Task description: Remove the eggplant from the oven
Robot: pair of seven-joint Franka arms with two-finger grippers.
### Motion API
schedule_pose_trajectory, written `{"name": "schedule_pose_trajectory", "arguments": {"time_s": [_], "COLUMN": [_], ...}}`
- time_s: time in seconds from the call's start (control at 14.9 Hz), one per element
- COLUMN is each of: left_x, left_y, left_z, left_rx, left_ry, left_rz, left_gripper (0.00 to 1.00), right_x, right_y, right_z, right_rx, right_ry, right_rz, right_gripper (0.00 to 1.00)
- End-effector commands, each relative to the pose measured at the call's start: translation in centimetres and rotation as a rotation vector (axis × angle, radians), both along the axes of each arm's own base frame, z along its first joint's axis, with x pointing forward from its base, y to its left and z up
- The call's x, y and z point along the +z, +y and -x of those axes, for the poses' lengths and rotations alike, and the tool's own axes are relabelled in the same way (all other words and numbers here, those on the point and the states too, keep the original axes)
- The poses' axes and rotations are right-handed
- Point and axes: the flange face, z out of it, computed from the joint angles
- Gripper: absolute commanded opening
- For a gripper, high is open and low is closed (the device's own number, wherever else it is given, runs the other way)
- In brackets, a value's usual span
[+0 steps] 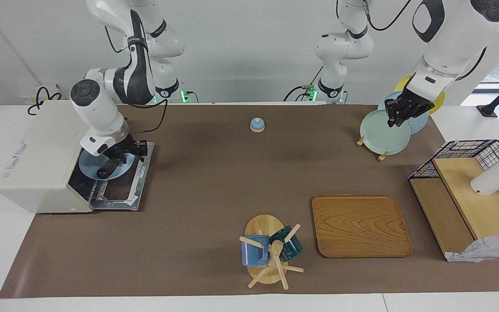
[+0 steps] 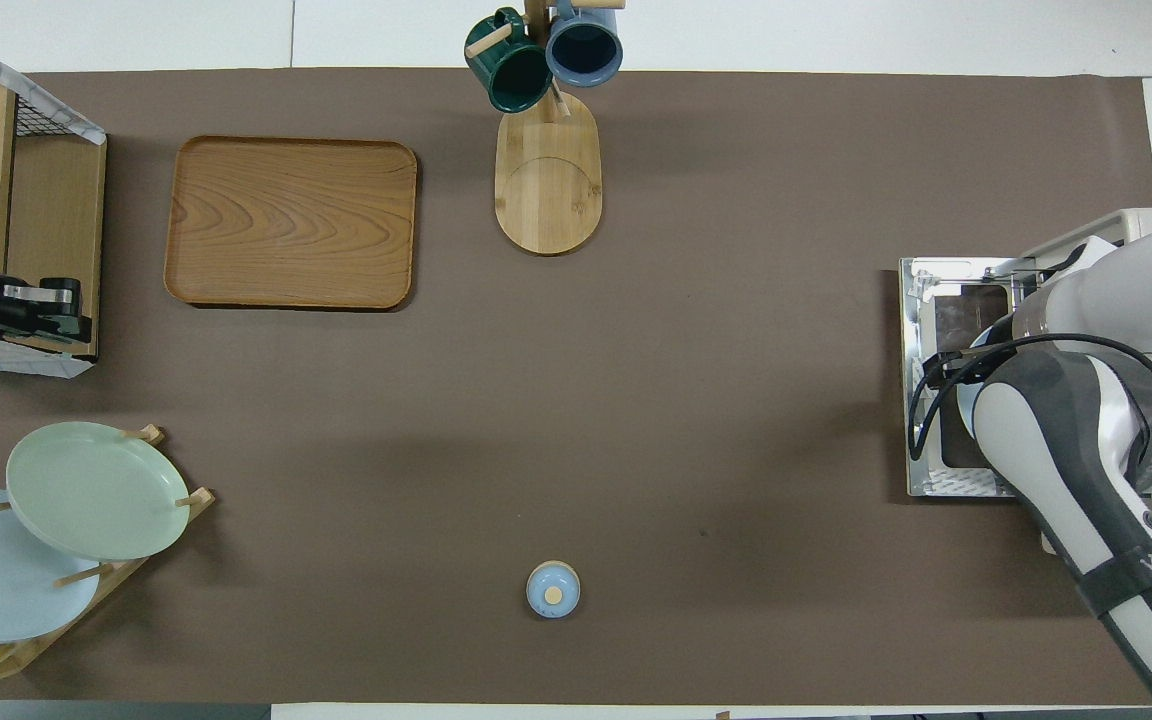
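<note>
**Eggplant on a plate at the oven's mouth, right gripper just above it**

We start at the right arm's end of the table. The oven (image 1: 37, 147) is a boxy cream-white block with smooth matte walls. Its door (image 1: 121, 193) is dropped flat onto the brown mat (image 1: 215, 182), showing a shiny metal frame around dark glass.

In the opening sits a round, glossy pale blue plate (image 1: 88, 167), part under the oven's roof and part out over the door. On it lies the eggplant (image 1: 108, 168), slender, dark purple-black and slightly shiny, lying at a slant.

The right arm folds sharply at the elbow, with its white wrist tipped down toward the opening. The right gripper (image 1: 121, 155) hangs just above the eggplant's outer end. Spread or pressed together? Spread, but I cannot tell whether it touches.

Along the table stands a small blue dome with a wooden knob (image 1: 257, 125), close to the robots. The wooden mug tree (image 1: 271, 260) carries a blue mug (image 1: 254, 253) and a dark green mug (image 1: 292, 247). Beside it lies a rounded, grainy wooden tray (image 1: 360, 225).

At the left arm's end, a green plate (image 1: 379, 136) leans in a wooden rack (image 1: 381, 157). The left arm slopes steeply down. The left gripper (image 1: 392, 122) points down over that plate, its tips slightly apart, closing on nothing. Last comes a wire-and-wood shelf (image 1: 461, 203).
</note>
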Motion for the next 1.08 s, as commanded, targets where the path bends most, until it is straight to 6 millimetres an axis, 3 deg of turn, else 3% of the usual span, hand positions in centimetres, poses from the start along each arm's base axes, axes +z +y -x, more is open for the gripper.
{"name": "schedule_pose_trajectory", "arguments": {"time_s": [0.0,0.07,0.13,0.81,0.88,0.94,1.01], "left_x": [0.2,0.2,0.1,0.2,0.2,0.2,0.2], "left_y": [0.3,0.1,0.1,0.1,0.1,0.1,0.1], "left_z": [0.5,0.6,0.5,0.4,0.4,0.4,0.4], "left_rx": [0.001,-0.003,-0.005,-0.003,-0.003,-0.003,-0.003], "left_ry": [-0.02,-0.02,-0.021,-0.032,-0.032,-0.032,-0.032], "left_rz": [0.008,0.008,0.008,0.009,0.009,0.009,0.009], "left_gripper": [0.0,0.43,0.99,1.0,1.0,1.0,0.54], "right_x": [-0.6,-0.5,-0.6,-2.3,-2.3,-2.4,-2.2], "right_y": [0.2,0.3,0.4,-0.8,-1.1,-1.4,-1.4], "right_z": [1.1,0.9,0.9,2.5,2.5,2.6,2.6], "right_rx": [-0.021,-0.022,-0.026,-0.046,-0.049,-0.041,-0.012], "right_ry": [-0.02,-0.035,-0.04,-0.054,-0.054,-0.049,-0.046], "right_rz": [-0.019,-0.018,-0.018,-0.019,-0.019,-0.019,-0.021], "right_gripper": [0.54,0.53,0.52,0.51,0.46,0.24,0.0]}}
